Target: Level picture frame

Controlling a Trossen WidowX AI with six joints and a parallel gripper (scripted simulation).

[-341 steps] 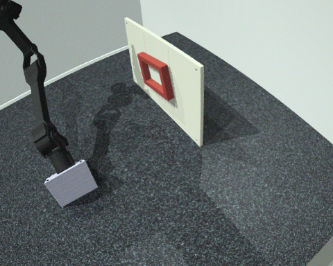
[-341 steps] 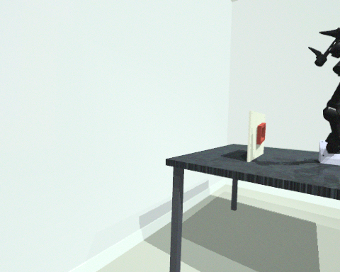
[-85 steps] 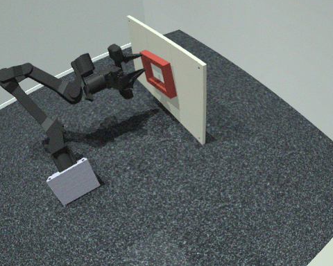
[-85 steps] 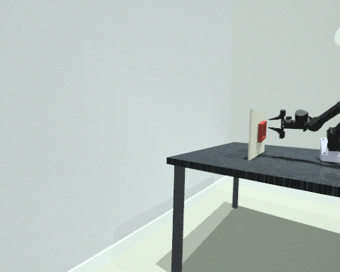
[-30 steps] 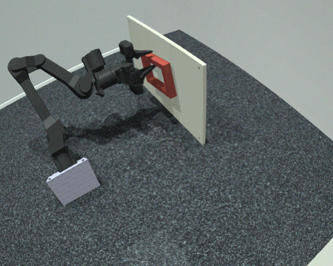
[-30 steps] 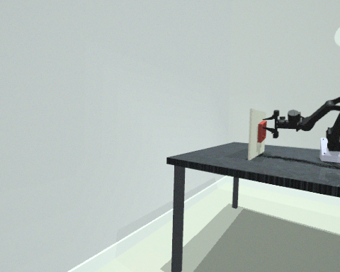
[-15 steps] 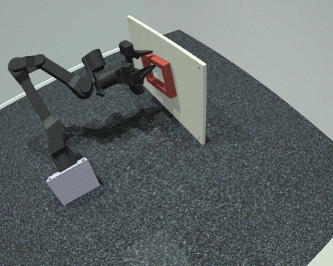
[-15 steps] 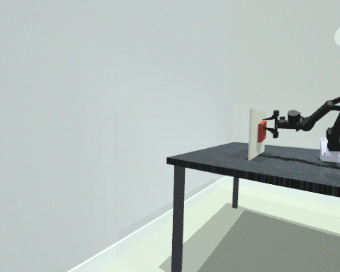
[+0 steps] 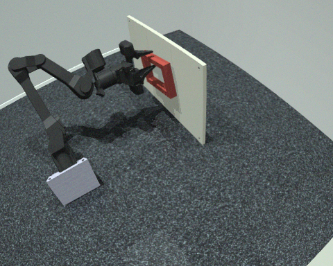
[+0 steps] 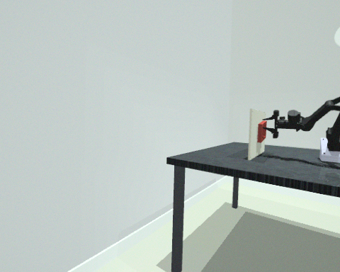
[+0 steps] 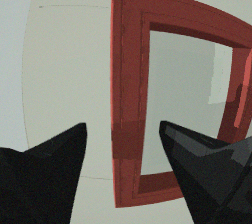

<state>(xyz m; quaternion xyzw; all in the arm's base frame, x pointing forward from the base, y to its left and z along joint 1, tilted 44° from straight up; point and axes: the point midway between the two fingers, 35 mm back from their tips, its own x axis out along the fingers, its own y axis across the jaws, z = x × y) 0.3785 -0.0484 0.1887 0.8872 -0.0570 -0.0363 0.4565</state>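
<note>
The red picture frame (image 9: 168,80) (image 10: 261,134) (image 11: 128,75) hangs on the pale upright board (image 9: 191,86) (image 10: 252,137) (image 11: 68,75). In the top view it looks tilted: its right bar slants, lower end further right, against the board's upright edge. My gripper (image 9: 153,59) (image 10: 263,123) (image 11: 123,128) is open at the frame's top bar, one finger above it and the other below, over the frame's opening. In the wrist view bare gaps show between the bar and both fingertips. The screw and the notched strip are hidden.
The board stands on the dark table top (image 9: 197,197) (image 10: 215,155). The arm reaches toward it from its pale base (image 9: 73,183) (image 10: 329,155). A plain room wall (image 10: 95,88) stands behind the table.
</note>
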